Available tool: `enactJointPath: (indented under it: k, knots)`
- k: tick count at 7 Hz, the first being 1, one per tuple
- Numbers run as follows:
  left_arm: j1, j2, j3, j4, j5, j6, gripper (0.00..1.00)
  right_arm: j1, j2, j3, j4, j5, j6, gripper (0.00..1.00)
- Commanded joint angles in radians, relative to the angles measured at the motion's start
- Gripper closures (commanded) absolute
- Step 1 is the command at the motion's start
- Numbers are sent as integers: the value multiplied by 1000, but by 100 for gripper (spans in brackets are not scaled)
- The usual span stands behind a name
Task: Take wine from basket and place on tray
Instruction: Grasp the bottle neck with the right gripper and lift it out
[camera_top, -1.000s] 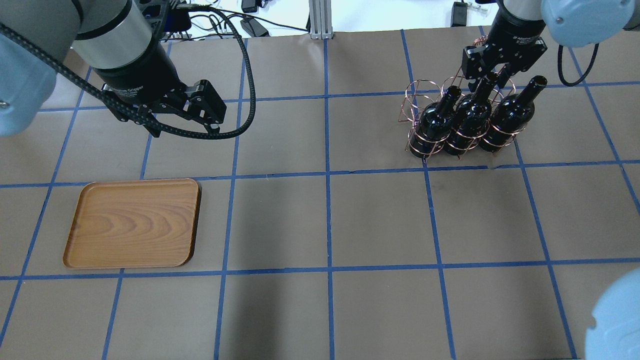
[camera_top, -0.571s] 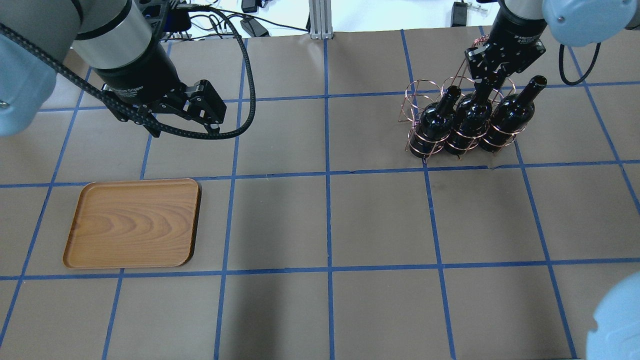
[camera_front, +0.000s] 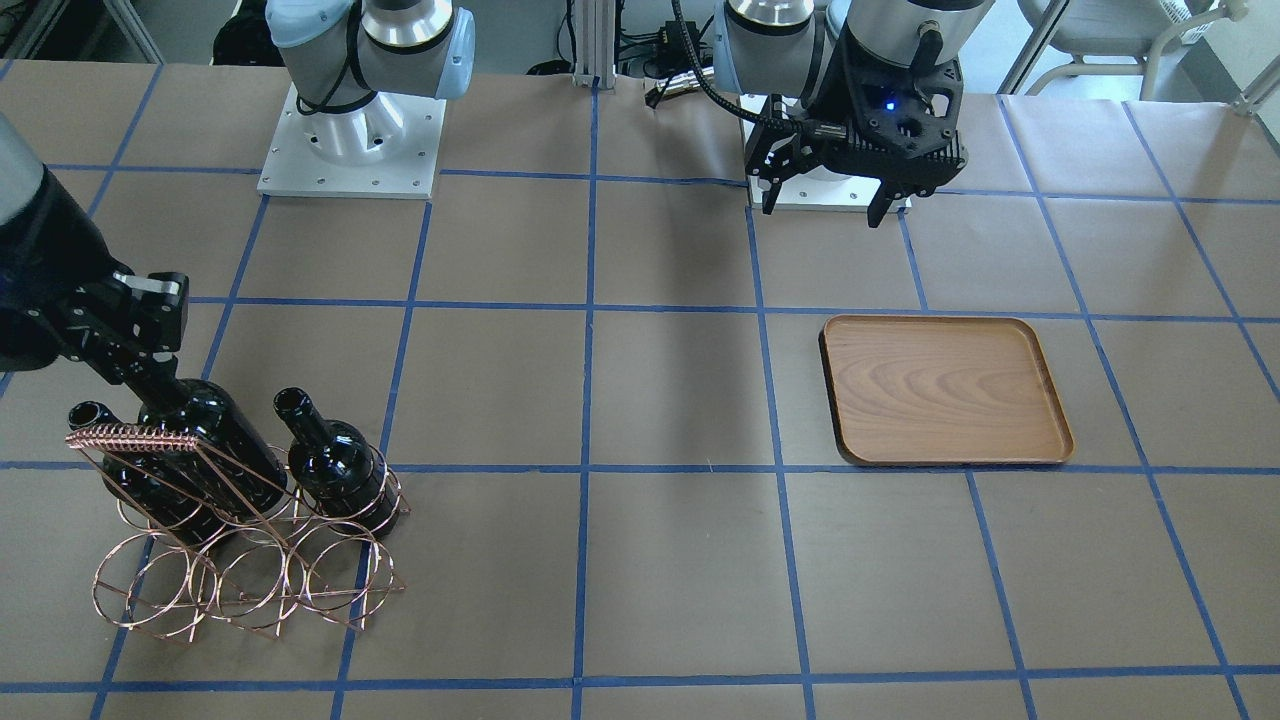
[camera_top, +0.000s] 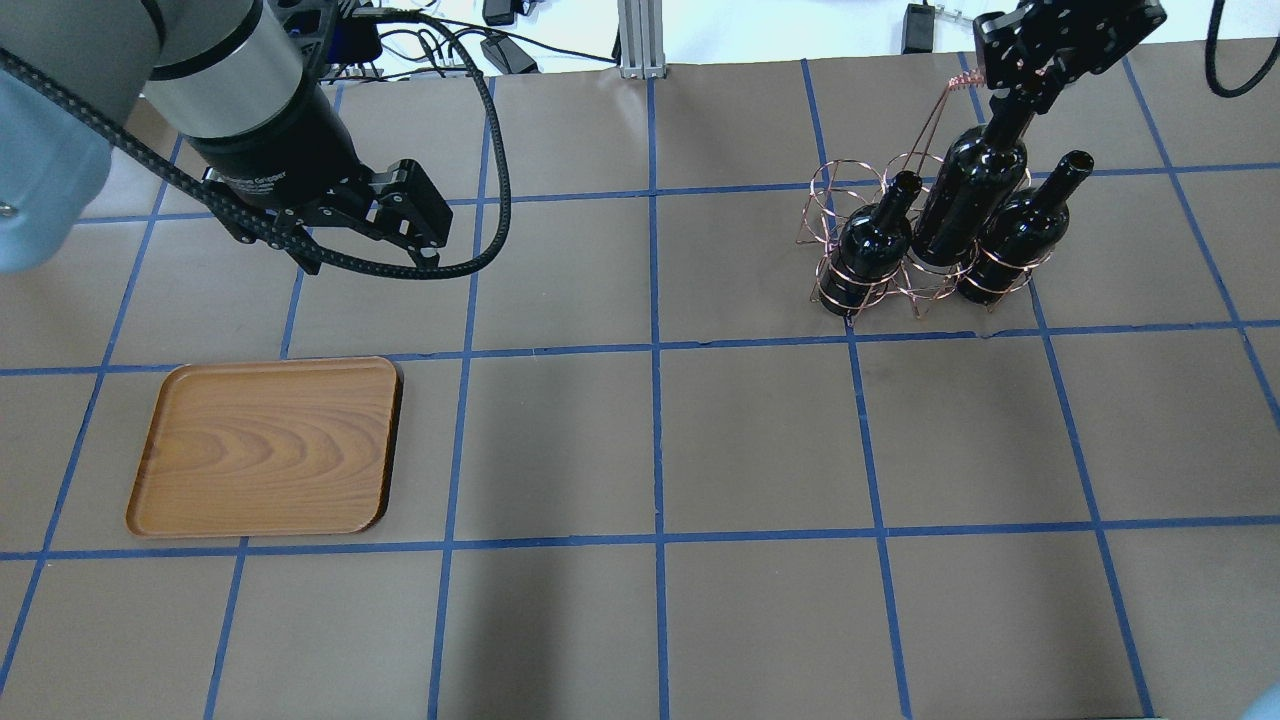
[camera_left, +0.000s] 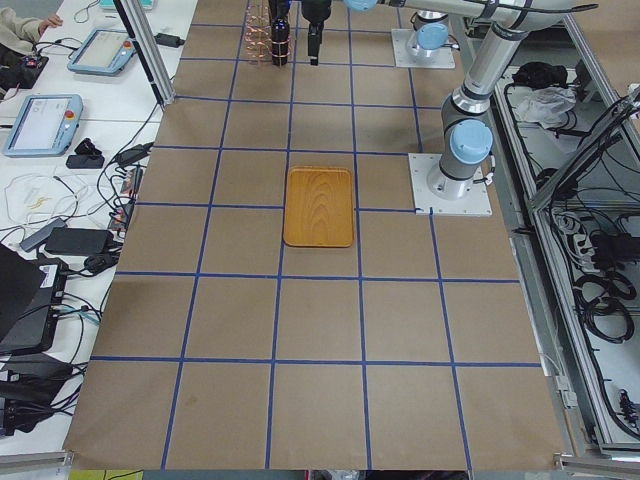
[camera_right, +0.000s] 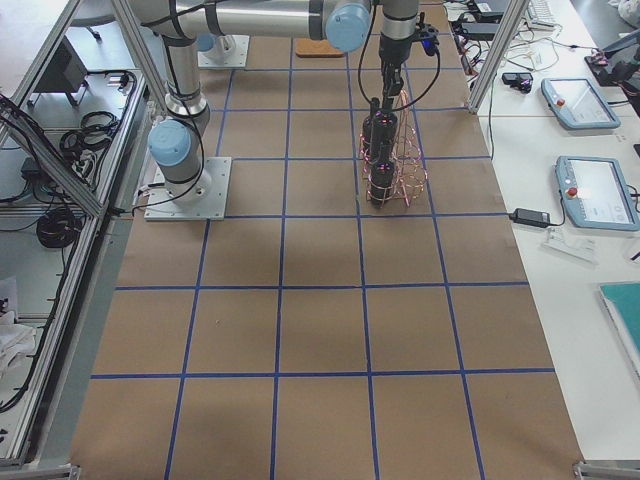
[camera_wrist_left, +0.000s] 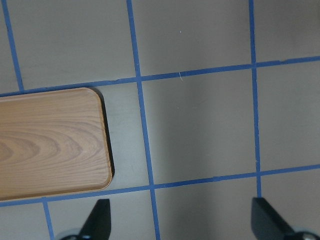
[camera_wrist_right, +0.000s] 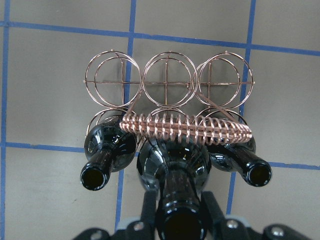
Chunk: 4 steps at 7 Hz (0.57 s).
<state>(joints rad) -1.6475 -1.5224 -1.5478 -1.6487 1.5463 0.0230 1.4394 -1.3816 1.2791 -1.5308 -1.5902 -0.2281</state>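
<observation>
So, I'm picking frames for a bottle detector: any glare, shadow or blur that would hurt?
Overhead: the wine is sharp, near-black, with only small highlights; soft shadow bands darken the table. Right wrist: the right pincer and the wine's mouth are cut off by the bottom edge. Exterior left: the basket is tiny at the top edge.

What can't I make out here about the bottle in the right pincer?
- Whether the wine base has left its ring: front-facing, the basket handle and wires cross it; overhead, rings overlap it.
- Right pincer: top edge crops its body overhead; bottom edge crops its fingers in the wrist view.
- Exterior left: basket and wine too small.
</observation>
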Motion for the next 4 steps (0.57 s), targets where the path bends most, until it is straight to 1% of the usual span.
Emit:
enactJointPath:
  k: [1, 2, 4]
  knots:
    - [0, -1, 0, 0, 0, 0, 0, 1, -66, -44, 89, -2, 1, 71]
    - [0, -1, 0, 0, 0, 0, 0, 6, -95, -35, 144, -43, 1, 72]
    - [0, -1, 0, 0, 0, 0, 0, 12, -181, 15, 243, -47, 15, 76]
